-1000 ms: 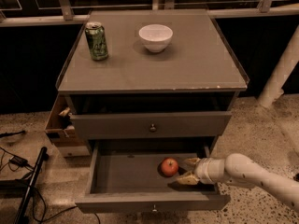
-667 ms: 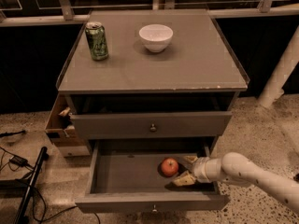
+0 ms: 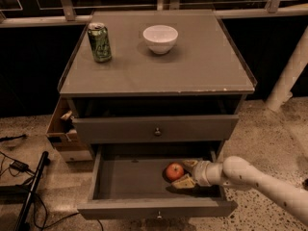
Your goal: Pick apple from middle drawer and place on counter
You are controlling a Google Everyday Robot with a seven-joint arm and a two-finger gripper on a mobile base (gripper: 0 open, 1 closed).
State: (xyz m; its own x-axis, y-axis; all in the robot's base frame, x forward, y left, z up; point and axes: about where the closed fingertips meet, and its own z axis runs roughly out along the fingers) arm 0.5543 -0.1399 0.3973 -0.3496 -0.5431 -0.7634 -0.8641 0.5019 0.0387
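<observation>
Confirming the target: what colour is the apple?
Red-orange apple, camera view; gripper beside it in middle drawer.

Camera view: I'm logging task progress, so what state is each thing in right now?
middle drawer: pulled open
apple: resting on the middle drawer floor, not lifted
end effector: open, in the drawer, just right of the apple
green can: upright on the counter
white bowl: upright, mouth up
upper drawer: pushed in much further than the middle drawer
</observation>
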